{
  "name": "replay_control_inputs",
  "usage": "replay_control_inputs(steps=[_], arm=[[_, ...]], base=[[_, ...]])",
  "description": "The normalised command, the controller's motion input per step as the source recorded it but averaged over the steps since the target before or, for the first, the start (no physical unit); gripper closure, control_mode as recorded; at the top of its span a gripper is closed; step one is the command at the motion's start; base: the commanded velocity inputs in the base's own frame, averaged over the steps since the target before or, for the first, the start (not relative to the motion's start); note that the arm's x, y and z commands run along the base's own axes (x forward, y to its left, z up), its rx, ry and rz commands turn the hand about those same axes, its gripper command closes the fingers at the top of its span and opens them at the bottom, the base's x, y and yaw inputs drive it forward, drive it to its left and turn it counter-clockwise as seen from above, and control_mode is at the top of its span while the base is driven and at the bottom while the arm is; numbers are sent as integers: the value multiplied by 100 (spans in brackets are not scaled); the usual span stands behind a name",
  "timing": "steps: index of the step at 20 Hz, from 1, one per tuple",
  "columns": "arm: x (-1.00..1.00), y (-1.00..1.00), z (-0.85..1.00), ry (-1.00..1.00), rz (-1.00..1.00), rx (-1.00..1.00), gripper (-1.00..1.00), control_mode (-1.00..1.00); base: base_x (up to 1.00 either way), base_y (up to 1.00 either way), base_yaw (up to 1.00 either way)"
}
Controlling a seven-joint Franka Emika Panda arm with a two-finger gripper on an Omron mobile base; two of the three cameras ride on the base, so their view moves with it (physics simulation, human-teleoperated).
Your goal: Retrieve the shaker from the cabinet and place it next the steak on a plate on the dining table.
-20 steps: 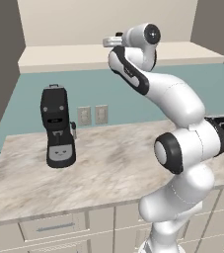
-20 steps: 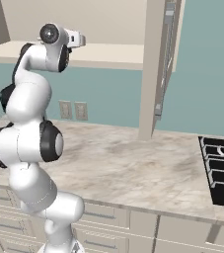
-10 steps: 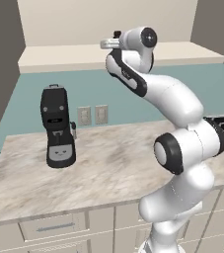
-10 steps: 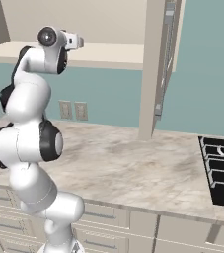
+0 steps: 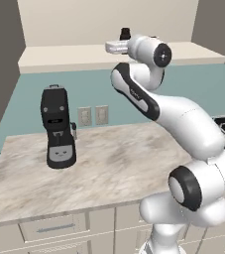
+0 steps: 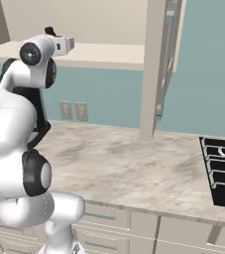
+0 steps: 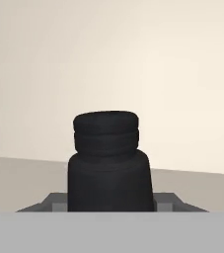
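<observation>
The shaker [image 7: 108, 163], a small black cylinder with a narrower top, is held upright above the cream shelf of the open cabinet [image 5: 69, 54]. My gripper [image 7: 108, 206] is shut on its lower body, one grey finger tip at each side. In the left base view the shaker's top [image 5: 125, 33] pokes up above the white hand, where the gripper [image 5: 124, 41] reaches over the shelf. From the right base view the shaker [image 6: 49, 31] shows as a dark tip above the hand, over the same cabinet shelf [image 6: 109, 52]. The steak, the plate and the dining table are out of view.
A tall black coffee machine [image 5: 58, 126] stands on the marbled counter [image 5: 114, 163] below the shelf, with wall outlets [image 5: 93, 115] behind it. A stove [image 6: 223, 168] lies at the counter's right end. The cabinet's open door [image 6: 166, 59] hangs to the right of the arm.
The jaws have closed from open onto the shaker. The arm has stayed at the shelf with a clear shift.
</observation>
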Motion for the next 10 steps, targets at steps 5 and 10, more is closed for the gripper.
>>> replay_control_inputs(steps=[5,10], arm=[[-100,-8,20,-17,0,5,100,-100],[-100,-24,54,5,-1,11,100,-100]], base=[[0,0,0],[0,0,0]])
